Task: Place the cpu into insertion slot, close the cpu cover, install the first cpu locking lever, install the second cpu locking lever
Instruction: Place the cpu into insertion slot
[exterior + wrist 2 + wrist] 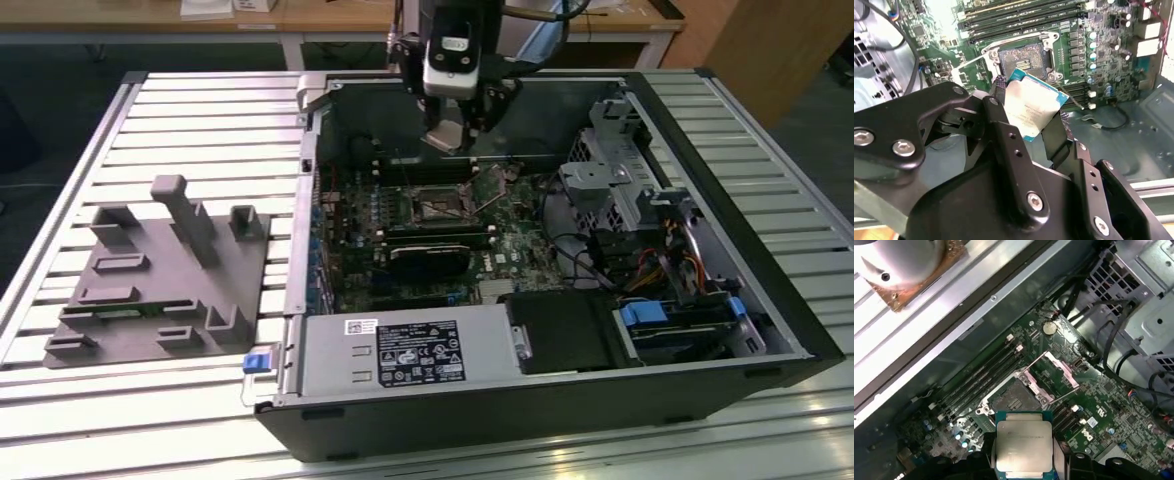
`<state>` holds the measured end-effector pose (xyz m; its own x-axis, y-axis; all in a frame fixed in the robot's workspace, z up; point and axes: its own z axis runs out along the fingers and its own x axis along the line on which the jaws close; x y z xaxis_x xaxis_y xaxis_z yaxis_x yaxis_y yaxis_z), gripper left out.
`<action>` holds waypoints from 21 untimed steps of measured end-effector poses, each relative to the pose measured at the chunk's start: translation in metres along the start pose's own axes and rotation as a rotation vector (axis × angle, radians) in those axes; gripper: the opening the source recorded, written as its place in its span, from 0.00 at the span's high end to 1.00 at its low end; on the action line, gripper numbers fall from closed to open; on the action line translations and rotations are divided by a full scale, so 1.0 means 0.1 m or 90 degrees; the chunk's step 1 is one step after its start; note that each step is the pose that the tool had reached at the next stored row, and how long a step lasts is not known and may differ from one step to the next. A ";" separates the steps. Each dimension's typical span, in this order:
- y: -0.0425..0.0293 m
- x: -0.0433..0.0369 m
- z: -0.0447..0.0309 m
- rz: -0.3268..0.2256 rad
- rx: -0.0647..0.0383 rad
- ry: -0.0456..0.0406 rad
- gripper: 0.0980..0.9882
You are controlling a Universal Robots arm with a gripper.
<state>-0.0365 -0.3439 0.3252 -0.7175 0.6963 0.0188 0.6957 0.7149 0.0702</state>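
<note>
The cpu (1024, 445) held above the motherboard (1097, 407), near the insertion slot (1010, 401).
Fingers (1055, 142) clamp its opposite edges; the cpu cover (1056, 371) stands open.

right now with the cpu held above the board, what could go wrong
1. The cpu, pinched at two edges by the tool, hangs short of the insertion slot. Lowered off-centre or skewed, it could damage the slot's contacts.
2. The cpu cover stands open right beside the slot, so the tool or a chip corner might catch it.
3. A slip in that edge grip would drop the chip onto the motherboard.
</note>
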 end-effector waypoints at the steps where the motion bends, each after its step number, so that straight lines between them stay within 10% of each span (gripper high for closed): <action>1: 0.000 0.000 0.002 0.009 0.000 -0.0007 0.50; 21: -0.002 0.000 0.025 0.192 -0.004 -0.0135 0.50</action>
<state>-0.0365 -0.3439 0.3227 -0.4776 0.8784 0.0189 0.8770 0.4754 0.0703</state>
